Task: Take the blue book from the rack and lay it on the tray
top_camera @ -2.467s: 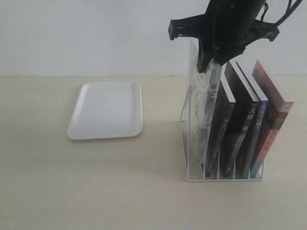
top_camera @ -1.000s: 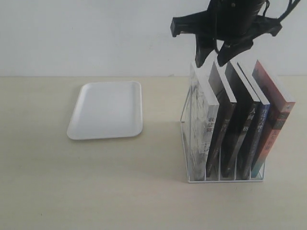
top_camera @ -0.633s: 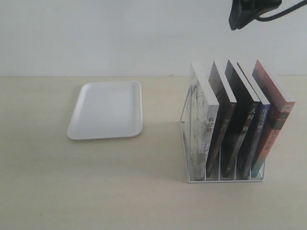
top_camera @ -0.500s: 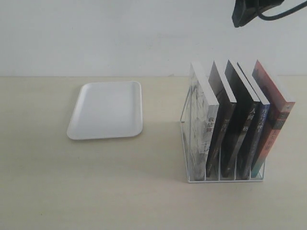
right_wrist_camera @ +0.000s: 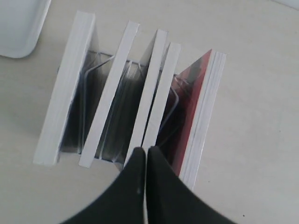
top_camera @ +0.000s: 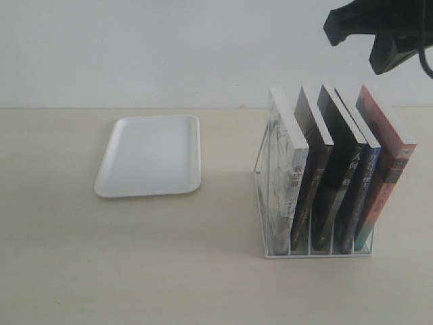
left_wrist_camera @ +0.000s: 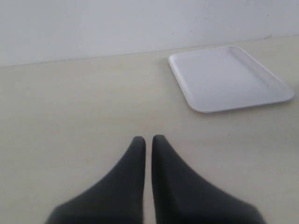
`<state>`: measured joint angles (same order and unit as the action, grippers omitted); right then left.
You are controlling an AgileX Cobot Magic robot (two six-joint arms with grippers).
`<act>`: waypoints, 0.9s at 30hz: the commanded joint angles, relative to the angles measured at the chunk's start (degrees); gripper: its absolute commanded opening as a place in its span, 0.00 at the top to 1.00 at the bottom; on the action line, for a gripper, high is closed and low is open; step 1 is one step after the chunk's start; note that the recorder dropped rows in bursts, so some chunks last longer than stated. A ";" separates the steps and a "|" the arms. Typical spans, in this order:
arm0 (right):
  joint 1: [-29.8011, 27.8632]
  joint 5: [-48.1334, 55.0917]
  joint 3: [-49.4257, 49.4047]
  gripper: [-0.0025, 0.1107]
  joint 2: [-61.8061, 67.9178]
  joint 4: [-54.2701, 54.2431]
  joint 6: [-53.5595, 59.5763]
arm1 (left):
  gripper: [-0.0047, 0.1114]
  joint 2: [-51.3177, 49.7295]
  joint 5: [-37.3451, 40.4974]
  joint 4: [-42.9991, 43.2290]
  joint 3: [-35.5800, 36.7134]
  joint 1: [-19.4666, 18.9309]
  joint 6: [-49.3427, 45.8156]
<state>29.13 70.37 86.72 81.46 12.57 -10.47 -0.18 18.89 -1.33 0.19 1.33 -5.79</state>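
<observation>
the bench (top_camera: 135, 277) was a pale, matte wood-grain top. on it, toward the far edge and left of the middle, lay the tray (top_camera: 150, 157). it was flat, smooth and white, with rounded corners and a low rim, and it held nothing.

toward the right edge stood the rack (top_camera: 318, 254), made of thin white wire with upright dividers. it held five paperbacks, all leaning the same way toward the right edge. the blue book (top_camera: 366, 177) was fourth from the left, still in the rack. its narrow blue spine, with white characters, faced the near edge. it stood between a black-spined book (top_camera: 344, 189) and the red-and-teal book (top_camera: 391, 169) at the end. from above, its white page block lay close against the black-spined neighbour, and you couldn't tell whether the two shared a slot.

your right gripper (right_wrist_camera: 145, 150) hung above the rack. its smooth black fingers were pressed together on nothing, over the near ends of the third and fourth books and apart from them. your left gripper (left_wrist_camera: 145, 139) was over bare bench toward the left edge. its fingers were closed to a slim gap and empty.
</observation>
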 commanded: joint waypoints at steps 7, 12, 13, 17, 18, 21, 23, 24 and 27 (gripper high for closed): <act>-0.05 -0.41 -0.24 0.58 2.46 -6.71 0.31 | 0.92 0.18 -0.89 -0.14 -0.19 -0.11 -0.22; -0.05 -0.41 -2.85 0.63 2.46 -8.73 0.20 | 0.92 0.18 -0.89 -0.14 -0.19 -0.11 -0.22; -0.05 -0.41 -3.57 0.64 2.46 -7.70 0.20 | 0.92 0.18 -0.89 -0.14 -0.19 -0.11 -0.22; -0.05 -0.41 -4.82 0.80 2.46 -2.71 -0.13 | 0.92 0.18 -0.89 -0.14 -0.19 -0.11 -0.22; -0.05 -0.41 -4.69 0.84 2.46 -1.80 -0.13 | 0.92 0.18 -0.89 -0.14 -0.19 -0.11 -0.22; -0.05 -0.41 -3.88 0.97 2.46 1.78 -0.48 | 0.92 0.18 -0.89 -0.14 -0.19 -0.11 -0.22; -0.05 -0.41 -3.88 0.98 2.46 3.47 -1.19 | 0.92 0.18 -0.89 -0.14 -0.19 -0.11 -0.22; -0.18 -0.41 -3.88 0.98 2.81 3.69 -1.19 | 0.92 0.18 -0.89 -0.14 -0.19 -0.11 -0.22; -1.55 -0.41 -3.79 0.98 4.31 3.54 -1.19 | 0.92 0.18 -0.89 -0.14 -0.19 -0.11 -0.22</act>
<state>28.92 70.29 82.52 84.62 15.12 -11.16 -0.18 18.89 -1.33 0.19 1.33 -5.79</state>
